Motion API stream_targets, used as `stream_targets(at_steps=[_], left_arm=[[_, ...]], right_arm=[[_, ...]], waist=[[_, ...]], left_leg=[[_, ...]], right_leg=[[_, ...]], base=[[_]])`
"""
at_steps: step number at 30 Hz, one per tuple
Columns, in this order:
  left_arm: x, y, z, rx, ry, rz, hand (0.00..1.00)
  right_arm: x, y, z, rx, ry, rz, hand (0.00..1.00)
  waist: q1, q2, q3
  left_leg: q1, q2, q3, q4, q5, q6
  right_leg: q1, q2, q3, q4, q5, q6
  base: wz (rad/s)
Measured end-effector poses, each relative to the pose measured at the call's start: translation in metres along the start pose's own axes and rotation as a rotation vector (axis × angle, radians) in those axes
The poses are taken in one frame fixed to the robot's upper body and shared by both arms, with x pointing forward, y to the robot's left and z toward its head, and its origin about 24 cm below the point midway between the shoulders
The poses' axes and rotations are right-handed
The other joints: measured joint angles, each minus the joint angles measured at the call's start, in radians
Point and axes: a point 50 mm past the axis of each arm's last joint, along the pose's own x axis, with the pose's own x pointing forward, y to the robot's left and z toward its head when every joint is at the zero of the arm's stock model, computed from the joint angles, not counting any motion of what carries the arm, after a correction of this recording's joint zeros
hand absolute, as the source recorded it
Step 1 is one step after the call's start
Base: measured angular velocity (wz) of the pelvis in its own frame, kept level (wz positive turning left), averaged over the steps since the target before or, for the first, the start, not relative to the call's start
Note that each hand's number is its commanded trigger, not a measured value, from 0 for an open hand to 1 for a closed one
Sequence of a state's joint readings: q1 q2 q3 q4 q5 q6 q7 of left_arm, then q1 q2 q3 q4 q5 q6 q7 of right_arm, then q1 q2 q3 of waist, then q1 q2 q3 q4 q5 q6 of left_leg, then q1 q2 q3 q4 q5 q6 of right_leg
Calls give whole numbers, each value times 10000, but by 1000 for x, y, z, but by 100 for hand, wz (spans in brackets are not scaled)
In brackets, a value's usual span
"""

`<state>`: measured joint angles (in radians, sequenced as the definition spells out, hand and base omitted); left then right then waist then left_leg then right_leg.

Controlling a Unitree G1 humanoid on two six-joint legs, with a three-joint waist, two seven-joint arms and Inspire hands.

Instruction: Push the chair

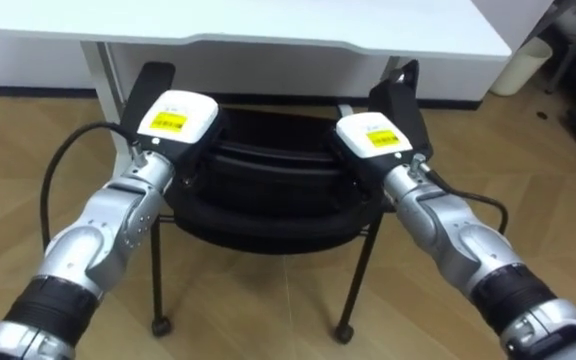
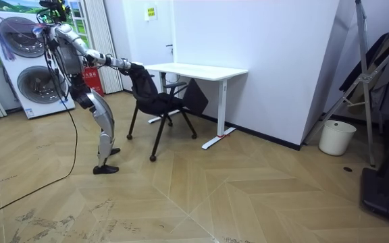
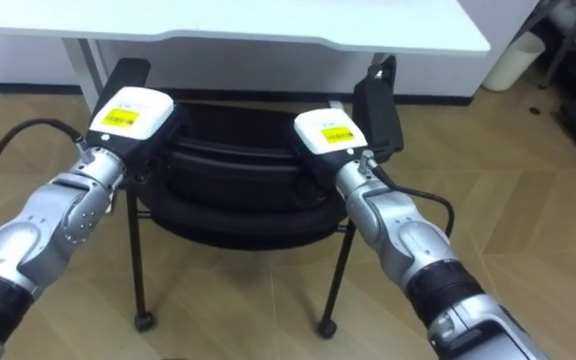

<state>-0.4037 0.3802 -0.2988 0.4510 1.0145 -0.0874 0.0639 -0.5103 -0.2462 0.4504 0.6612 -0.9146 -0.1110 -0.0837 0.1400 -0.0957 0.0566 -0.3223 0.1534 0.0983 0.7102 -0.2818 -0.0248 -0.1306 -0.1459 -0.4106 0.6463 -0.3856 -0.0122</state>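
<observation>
The chair (image 1: 268,175) is black, with a curved padded back, two flat arm pads and thin dark legs ending in small wheels on the wooden floor (image 1: 268,310). It stands facing the white worktop (image 1: 268,20), its arm pads reaching just under the worktop's front edge. The left hand (image 1: 175,122) lies on the left end of the chair's back and the right hand (image 1: 373,140) on the right end. Both hands' fingers are hidden over the far side of the back, so their state cannot be told. The room view adds the robot standing on the floor with both arms stretched to the chair, which sits at the worktop's near end. It also shows what seem to be two stacked washing machines (image 2: 22,64) behind the robot, and a white bin (image 2: 334,137) well apart by the wall.
</observation>
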Motion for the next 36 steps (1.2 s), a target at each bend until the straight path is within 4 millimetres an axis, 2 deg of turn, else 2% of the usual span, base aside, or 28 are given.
stream_targets(at_steps=[2,3,4,5,6,7,8,9,10,11,12,13,14,16,17,18,19,20,21,22,23,24,25,26,27,30,33,36], left_arm=[[0,-1,0,-14,25,18,100],[0,-1,1,-31,53,45,100],[0,-2,2,-65,74,28,100],[0,-3,2,-46,97,-15,100],[-1,-8,3,-132,156,-189,100],[-2,-16,5,-245,199,-466,100],[-3,-19,5,-373,257,-592,100],[-4,-27,8,-552,274,-814,100],[-7,-32,10,-660,329,-917,100],[-9,-34,10,-685,362,-916,100],[-11,-37,10,-757,426,-890,100],[-12,-39,10,-817,487,-939,100],[-13,-40,10,-837,500,-968,100],[-13,-40,10,-911,502,-835,100],[-13,-39,10,-928,488,-763,100],[-13,-38,11,-940,467,-671,100],[-14,-38,11,-958,476,-655,100],[-15,-37,12,-974,486,-637,100],[-18,-38,12,-979,487,-644,100],[-22,-37,12,-935,457,-598,100],[-24,-36,11,-891,435,-547,100],[-27,-34,11,-795,417,-451,100],[-27,-34,12,-793,482,-460,100],[-27,-33,12,-804,490,-467,100],[-26,-30,12,-804,526,-426,100],[-27,-27,10,-850,582,-460,100],[-32,-27,9,-924,659,-461,100],[-33,-27,12,-960,539,-535,100]], right_arm=[[0,-1,1,-7,-25,-3,100],[1,-2,1,-24,-28,17,100],[1,-2,1,-26,-28,52,100],[1,-1,1,-10,-19,93,100],[1,4,1,6,30,258,100],[0,9,-1,19,70,497,100],[-1,12,-2,27,89,630,100],[-3,18,-1,50,-2,835,100],[-5,21,-2,73,12,959,100],[-6,21,-3,33,21,1020,100],[-5,22,-2,-77,-30,1075,100],[-5,22,-1,-116,-114,1097,100],[-6,22,-3,-163,-118,1105,100],[-6,19,-3,-281,-264,994,100],[-7,18,-3,-303,-284,948,100],[-7,16,-5,-359,-240,837,100],[-8,17,-5,-359,-242,825,100],[-8,17,-5,-363,-257,797,100],[-11,18,-5,-342,-247,746,100],[-14,19,-3,-280,-302,665,100],[-15,20,-3,-261,-311,615,100],[-17,20,-2,-229,-290,537,100],[-17,20,-1,-213,-251,508,100],[-17,19,-1,-254,-245,463,100],[-17,17,-1,-274,-209,376,100],[-17,14,2,-292,-227,275,100],[-17,12,5,-369,-352,325,100],[-22,13,1,-426,-350,379,100]], waist=[[-62,48,-17],[-102,78,-36],[-152,108,-57],[-151,113,-60],[-102,105,-60],[-78,88,-37],[-70,105,-41],[-64,169,14],[-64,262,105],[-25,236,162],[-52,169,224],[-79,165,237],[-82,180,248],[-69,265,219],[-64,314,192],[-38,382,174],[14,489,103],[26,537,59],[25,521,-47],[20,474,-140],[-10,404,-172],[-10,218,-188],[-12,185,-216],[-12,219,-231],[-76,228,-225],[-173,212,-242],[-169,169,-268],[-212,1,-376]], left_leg=[[-89,61,-148,249,44,-104],[-466,152,-258,919,266,-190],[-1178,303,-504,2168,922,-224],[-1577,349,-616,2799,1474,-201],[-2299,353,-889,3820,3030,-277],[-2932,226,-1119,4557,5128,-168],[-3266,156,-1232,4949,6099,-185],[-3918,-68,-1312,6438,6261,-107],[-4429,-312,-1197,7989,5472,169],[-4611,-403,-1007,8503,5125,264],[-4924,-645,-541,8855,4628,315],[-5087,-803,-105,8632,4290,325],[-5074,-813,58,8332,4152,308],[-4472,-811,317,5952,3981,140],[-4238,-825,337,5142,3986,133],[-3548,-825,344,3441,3985,135],[-2716,-856,256,1662,4004,107],[-2338,-952,174,787,4009,100],[-1630,-1028,14,-737,4014,93],[-1087,-1179,-29,-1666,3869,121],[-885,-1268,-42,-1884,3566,64],[-568,-1466,-70,-2077,3255,144],[-490,-1523,-2,-2080,3009,176],[-488,-1528,14,-2089,2824,285],[-507,-1589,16,-2072,2671,532],[-509,-1672,170,-1861,2376,983],[-437,-1699,449,-1673,2050,1088],[-380,-1976,502,-1510,1734,1161]], right_leg=[[34,150,-52,24,-142,-113],[-17,280,-12,195,-299,-238],[-33,446,41,372,-458,-392],[-4,447,89,448,-532,-468],[174,472,63,511,-639,-599],[470,441,13,441,-677,-690],[665,406,-37,421,-698,-741],[1029,258,-337,490,-759,-864],[1351,214,-369,468,-812,-933],[1448,167,-351,429,-816,-941],[1576,67,-321,307,-799,-921],[1610,-40,-319,245,-789,-910],[1624,-50,-298,213,-786,-903],[1551,84,-253,120,-789,-875],[1489,141,-247,135,-806,-886],[1465,307,-127,141,-855,-829],[1462,436,-4,139,-922,-784],[1467,458,-5,147,-982,-782],[1463,476,73,159,-1099,-725],[1468,462,234,183,-1246,-614],[1475,417,349,201,-1307,-514],[1458,301,520,206,-1394,-300],[1518,259,643,90,-1392,-106],[1514,266,669,48,-1362,-30],[1515,270,677,-28,-1323,49],[1571,160,849,-69,-1387,191],[1626,-30,1103,-86,-1470,304],[1773,-352,1063,-39,-1616,469]], base=[[19],[30],[26],[17],[14],[15],[22],[19],[10],[0],[-5],[0],[0],[-3],[-9],[-20],[-23],[-26],[-22],[-21],[-17],[-21],[-23],[-21],[-10],[-10],[-20],[-4]])
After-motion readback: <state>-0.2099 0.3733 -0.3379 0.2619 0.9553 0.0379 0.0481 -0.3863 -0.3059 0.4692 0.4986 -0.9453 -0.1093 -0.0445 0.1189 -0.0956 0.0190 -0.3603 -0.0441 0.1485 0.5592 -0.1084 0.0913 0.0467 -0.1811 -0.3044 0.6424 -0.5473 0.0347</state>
